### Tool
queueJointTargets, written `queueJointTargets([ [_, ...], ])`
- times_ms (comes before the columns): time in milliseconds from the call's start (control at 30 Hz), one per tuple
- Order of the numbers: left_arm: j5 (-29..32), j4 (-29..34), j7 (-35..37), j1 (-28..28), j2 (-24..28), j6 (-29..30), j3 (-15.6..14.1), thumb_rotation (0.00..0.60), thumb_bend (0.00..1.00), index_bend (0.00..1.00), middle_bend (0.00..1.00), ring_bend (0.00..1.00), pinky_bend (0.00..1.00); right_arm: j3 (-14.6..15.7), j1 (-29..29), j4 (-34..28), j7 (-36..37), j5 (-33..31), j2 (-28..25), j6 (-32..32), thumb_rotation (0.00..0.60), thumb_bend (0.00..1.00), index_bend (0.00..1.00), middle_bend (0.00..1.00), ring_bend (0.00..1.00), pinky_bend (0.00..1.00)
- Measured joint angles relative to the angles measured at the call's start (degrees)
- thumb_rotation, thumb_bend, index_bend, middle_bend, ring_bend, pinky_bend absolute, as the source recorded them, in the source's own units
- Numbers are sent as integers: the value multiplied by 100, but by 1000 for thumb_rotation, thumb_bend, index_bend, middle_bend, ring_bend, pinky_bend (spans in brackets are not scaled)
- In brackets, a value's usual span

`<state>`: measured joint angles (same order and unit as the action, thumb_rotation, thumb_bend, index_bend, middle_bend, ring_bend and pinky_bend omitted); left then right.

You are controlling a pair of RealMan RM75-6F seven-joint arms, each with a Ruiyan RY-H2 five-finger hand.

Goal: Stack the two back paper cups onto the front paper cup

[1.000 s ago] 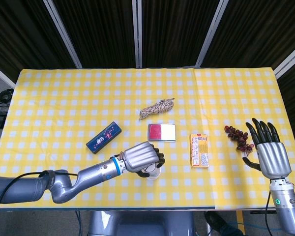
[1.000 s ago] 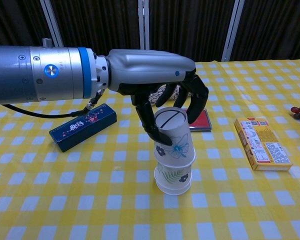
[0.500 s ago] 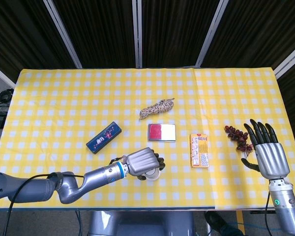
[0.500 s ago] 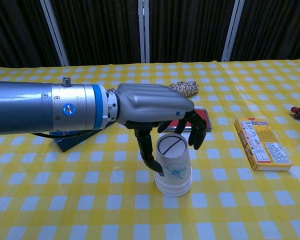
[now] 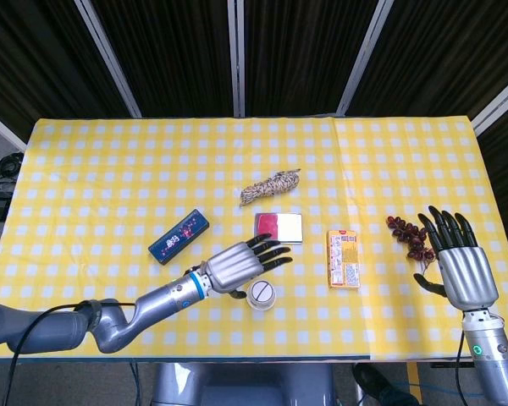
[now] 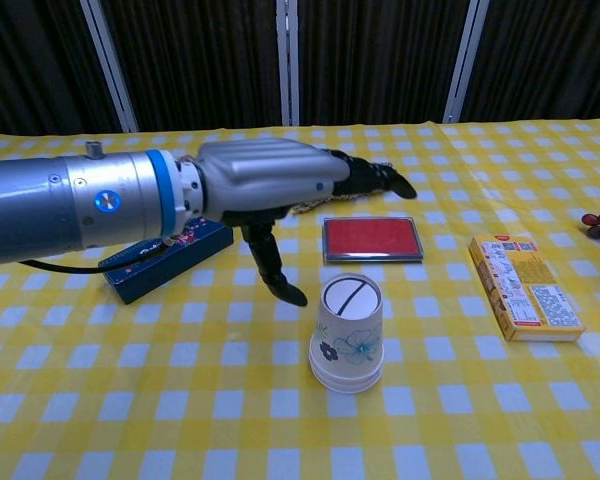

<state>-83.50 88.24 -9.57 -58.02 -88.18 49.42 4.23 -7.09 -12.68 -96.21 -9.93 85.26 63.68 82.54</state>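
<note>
My left hand (image 6: 270, 180) hovers with fingers spread, holding nothing, just left of the upside-down stack of white flower-printed paper cups (image 6: 347, 333), which stands free near the front edge of the yellow checked table (image 5: 110, 169), so I judge the stacking done. My right hand (image 5: 459, 258), empty with fingers apart at the right edge, shows only from the head; the chest view alone shows the nested rims.

White paper cups (image 6: 346, 333) printed with blue-green flowers; yellow-and-white checked tablecloth (image 5: 110, 169); red-topped tin (image 6: 371, 240); navy floral box (image 5: 179, 237); orange-yellow carton (image 6: 525, 287); dark red grapes (image 5: 409, 236).
</note>
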Motion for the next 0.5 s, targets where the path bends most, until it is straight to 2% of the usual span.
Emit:
queueJointTargets([
  [167, 694, 628, -993, 733, 474, 951, 5, 600, 0, 0, 0, 0, 0, -5, 15, -36, 13, 38, -26, 39, 600, 0, 0, 0, 0, 0],
  [300, 1303, 1307, -1628, 1483, 1080, 1765, -44, 600, 0, 0, 0, 0, 0, -12, 28, -60, 14, 43, -41, 64, 600, 0, 0, 0, 0, 0],
  [500, 1447, 1765, -1477, 2488, 1909, 2801, -277, 600, 0, 0, 0, 0, 0, -33, 32, -92, -28, 43, -55, 87, 600, 0, 0, 0, 0, 0],
])
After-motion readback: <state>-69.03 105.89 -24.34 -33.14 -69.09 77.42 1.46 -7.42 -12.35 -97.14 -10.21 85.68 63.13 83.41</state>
